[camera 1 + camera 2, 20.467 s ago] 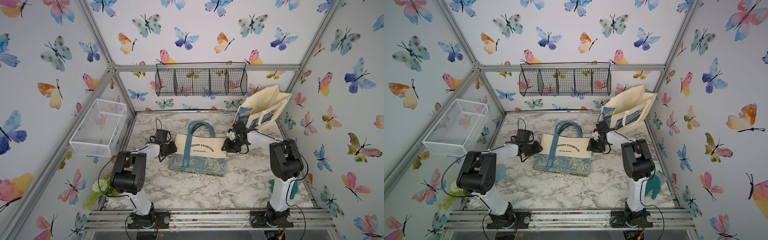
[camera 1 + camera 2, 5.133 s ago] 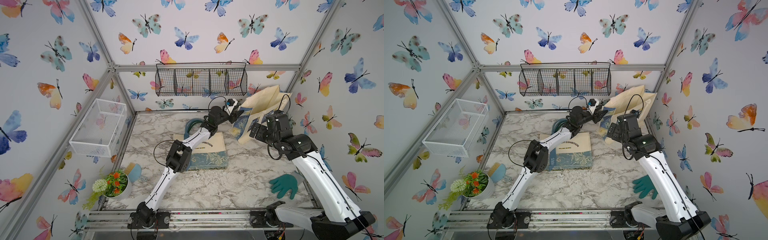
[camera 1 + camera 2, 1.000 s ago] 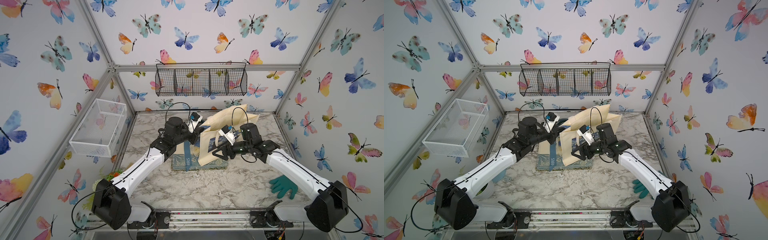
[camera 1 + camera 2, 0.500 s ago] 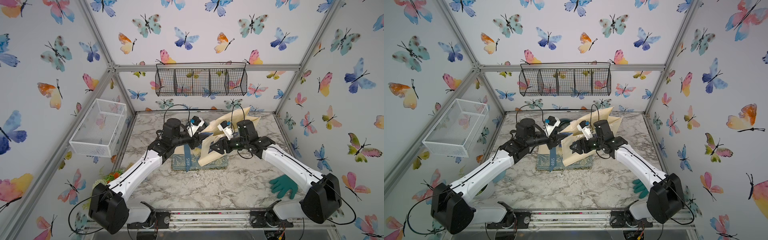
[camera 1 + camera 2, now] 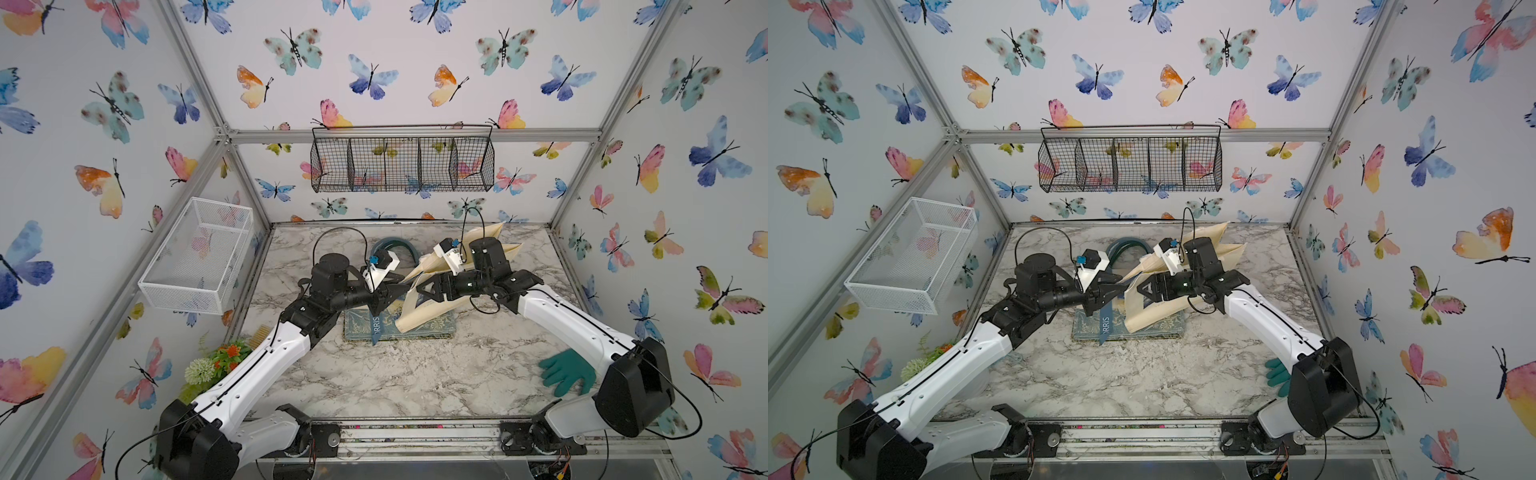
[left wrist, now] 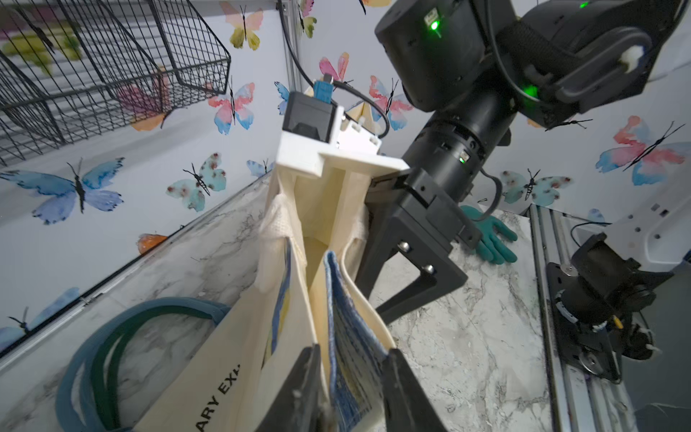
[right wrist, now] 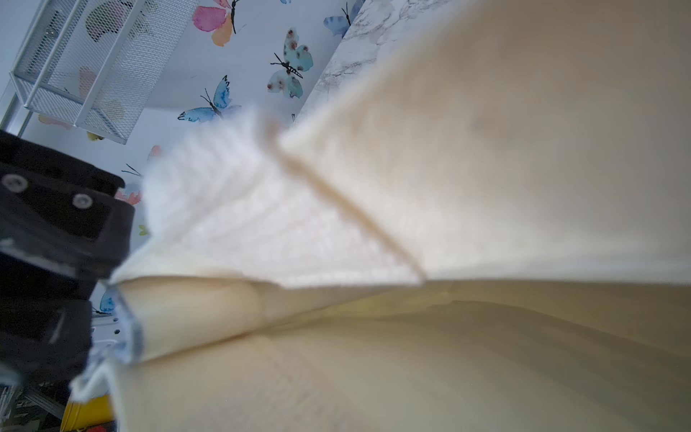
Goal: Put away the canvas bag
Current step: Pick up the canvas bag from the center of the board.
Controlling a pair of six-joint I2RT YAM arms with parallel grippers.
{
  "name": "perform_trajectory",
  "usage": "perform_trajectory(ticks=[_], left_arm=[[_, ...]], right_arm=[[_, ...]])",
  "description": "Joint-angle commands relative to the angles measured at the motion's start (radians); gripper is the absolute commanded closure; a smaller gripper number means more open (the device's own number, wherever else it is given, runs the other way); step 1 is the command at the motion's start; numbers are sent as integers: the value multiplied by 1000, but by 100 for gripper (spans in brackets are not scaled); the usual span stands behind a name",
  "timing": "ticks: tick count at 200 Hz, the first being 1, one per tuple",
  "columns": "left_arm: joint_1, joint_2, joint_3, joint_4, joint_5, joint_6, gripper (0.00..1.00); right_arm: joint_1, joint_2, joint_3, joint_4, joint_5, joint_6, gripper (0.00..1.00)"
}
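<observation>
Jaws of the left gripper [image 6: 351, 351] are part open at the rim of the cream tote [image 5: 419, 318]; whether the right gripper [image 5: 424, 289] holds it, we cannot tell. The canvas bag [image 5: 357, 328] lies flat mid-worktop [image 5: 395, 374], beneath the tote. We would spread its mouth wide first.

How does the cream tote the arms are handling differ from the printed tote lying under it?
The cream canvas tote is raised and gaping open, its rim at the left gripper's part-open jaws; the printed canvas tote lies flat on the table. The cream tote has pale handles; the printed tote has teal handles. Both are canvas with blue print.
</observation>
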Motion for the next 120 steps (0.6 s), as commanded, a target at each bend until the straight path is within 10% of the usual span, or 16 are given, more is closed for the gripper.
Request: perform_trajectory(ticks=[1,120], left_arm=[[-2,-4,-52,18,56,-22,69],[-7,50,-59,92,81,-74,68]], right_arm=[[0,13,46,10,36,-1,26],[1,2,70,-13,48,-14,26]])
